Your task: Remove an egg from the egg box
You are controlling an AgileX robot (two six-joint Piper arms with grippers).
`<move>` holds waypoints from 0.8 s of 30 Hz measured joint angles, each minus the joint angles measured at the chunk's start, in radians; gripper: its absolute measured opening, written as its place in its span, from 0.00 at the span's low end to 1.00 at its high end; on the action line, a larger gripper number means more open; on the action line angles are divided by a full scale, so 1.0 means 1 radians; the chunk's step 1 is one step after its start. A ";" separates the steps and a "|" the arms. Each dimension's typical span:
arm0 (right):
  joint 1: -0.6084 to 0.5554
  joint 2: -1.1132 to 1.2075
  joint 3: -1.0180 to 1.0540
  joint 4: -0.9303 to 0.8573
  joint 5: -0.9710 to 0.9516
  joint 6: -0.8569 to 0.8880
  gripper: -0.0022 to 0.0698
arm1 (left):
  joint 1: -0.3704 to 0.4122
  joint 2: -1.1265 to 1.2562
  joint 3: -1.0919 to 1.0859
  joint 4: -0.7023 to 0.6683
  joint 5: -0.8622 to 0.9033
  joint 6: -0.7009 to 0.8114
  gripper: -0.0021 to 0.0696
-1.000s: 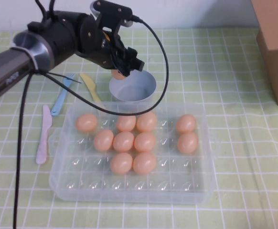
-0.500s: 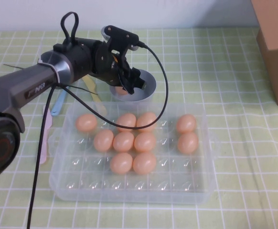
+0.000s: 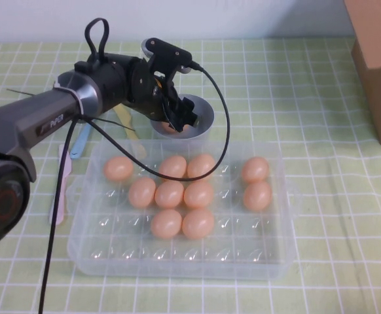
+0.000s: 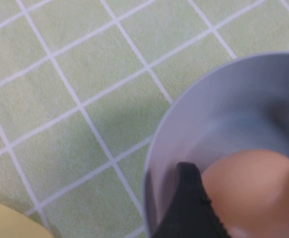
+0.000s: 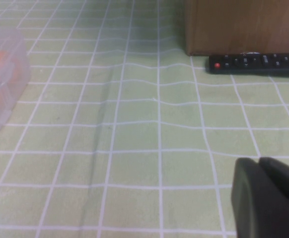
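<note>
My left gripper (image 3: 179, 116) reaches down into the round grey-blue bowl (image 3: 203, 112) behind the egg box. It is open around a peach-orange egg (image 3: 170, 127) low inside the bowl. In the left wrist view one black finger (image 4: 186, 208) is at the side of the egg (image 4: 256, 191) inside the bowl's rim (image 4: 184, 111). The clear egg box (image 3: 86, 255) lies in front of the bowl with several more eggs (image 3: 169, 194) in its cups. My right gripper (image 5: 261, 171) is shut and empty, low over the cloth to the right of the egg box (image 5: 3, 74).
A cardboard box (image 3: 377, 59) stands at the far right, with a black remote (image 5: 256, 63) at its foot. Blue (image 3: 82, 139), yellow (image 3: 126, 121) and pink (image 3: 60, 186) plastic knives lie left of the bowl and the egg box.
My left gripper has come down with the egg from above into the bowl. The eggs in the egg box have not moved.
</note>
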 joint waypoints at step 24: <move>0.000 0.000 0.000 0.000 0.000 0.000 0.01 | -0.017 -0.723 0.515 -0.009 -0.012 -0.002 0.04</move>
